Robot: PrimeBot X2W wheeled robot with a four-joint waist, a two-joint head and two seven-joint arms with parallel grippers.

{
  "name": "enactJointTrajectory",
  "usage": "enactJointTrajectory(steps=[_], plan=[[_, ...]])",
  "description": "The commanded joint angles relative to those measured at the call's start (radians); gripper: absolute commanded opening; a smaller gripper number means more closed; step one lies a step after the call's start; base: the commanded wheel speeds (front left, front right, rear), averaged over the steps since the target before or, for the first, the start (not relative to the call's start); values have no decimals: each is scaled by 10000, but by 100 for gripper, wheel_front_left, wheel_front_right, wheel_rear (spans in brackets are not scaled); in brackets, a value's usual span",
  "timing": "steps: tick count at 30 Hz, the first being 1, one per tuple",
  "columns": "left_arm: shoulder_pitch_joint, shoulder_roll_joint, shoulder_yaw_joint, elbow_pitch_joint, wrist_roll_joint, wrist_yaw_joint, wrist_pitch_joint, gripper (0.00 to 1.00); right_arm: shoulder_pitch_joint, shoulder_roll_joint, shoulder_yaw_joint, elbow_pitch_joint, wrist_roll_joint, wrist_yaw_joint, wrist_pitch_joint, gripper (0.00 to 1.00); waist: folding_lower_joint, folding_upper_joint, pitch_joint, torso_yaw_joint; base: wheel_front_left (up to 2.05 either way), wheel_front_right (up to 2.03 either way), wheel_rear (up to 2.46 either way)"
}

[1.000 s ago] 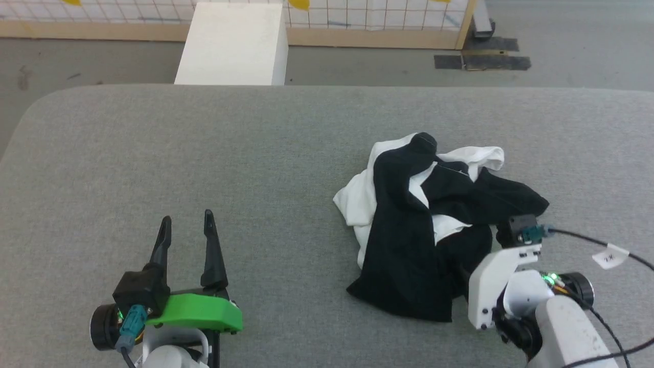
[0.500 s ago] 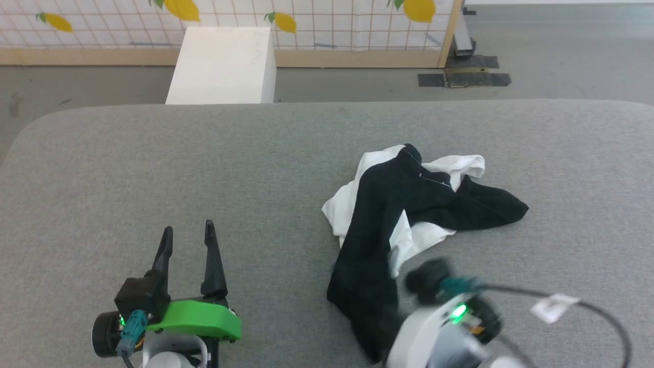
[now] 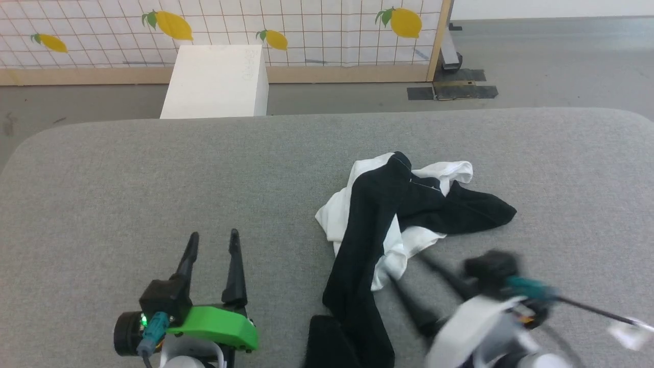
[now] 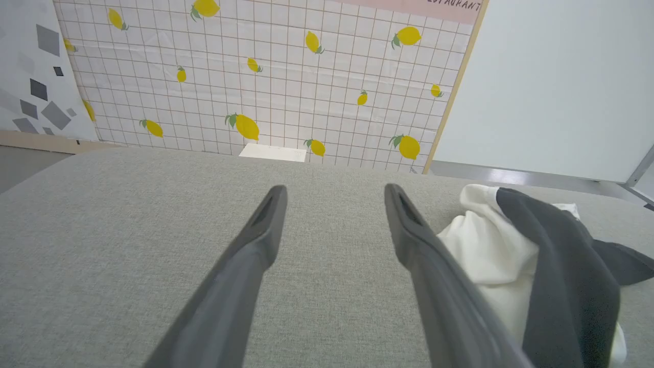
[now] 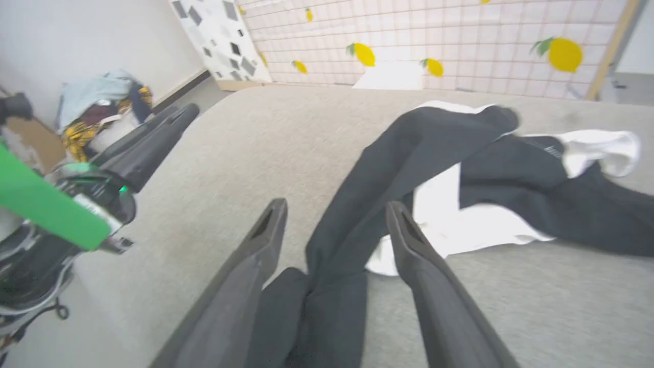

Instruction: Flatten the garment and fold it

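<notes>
Softly rumpled black-and-white garment (image 3: 368, 220) on nubby grey table (image 3: 153, 168); tapered left hand (image 3: 214, 234) and right hand (image 5: 334, 205), both parted.

Pretty sure I'm driving in a robot lab or test bay, not anyone's home. The bench (image 3: 153, 168) is a big slab covered in grey felt with rounded corners. Behind it stands a partition (image 3: 317, 25) of lemon-print grid sheet on a bare wooden frame (image 3: 438, 38), like a stage set, with another panel (image 4: 36, 66) of grey squares next to it. The floor (image 3: 562, 61) is plain grey with dark tape patches (image 3: 452, 92) at the frame's foot. There's a plain white box (image 3: 214, 82) beyond the bench, a blank white wall (image 4: 552, 87), and a heap of mixed clothes (image 5: 102, 102) off to the side.
</notes>
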Motion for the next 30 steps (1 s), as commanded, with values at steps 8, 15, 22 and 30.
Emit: enactJointTrajectory(steps=[8, 15, 22, 30], plan=[[-558, -31, -1656, 217, 348, -580, -45, 100, -148, 157, -3343, -325, -1102, -15, -1964, 100, 0, 0, 144, -438, 0, 0, 0], [-1768, -31, -3675, 1323, 168, -631, 867, 100, -211, 163, -4200, 664, -1150, -15, -2312, 100, 0, 0, 272, -1078, 0, 0, 0], [-2285, -14, -4273, 1998, 227, 237, 2621, 100, -250, 164, -4011, 1117, -913, -15, -2554, 100, 0, 0, 355, -1611, 0, 0, 0], [-2670, 186, -4001, 2277, 693, 1253, 3360, 0, -313, 165, -3825, 1233, -739, -15, -2663, 100, 0, 0, 509, -1728, 0, 0, 0]])
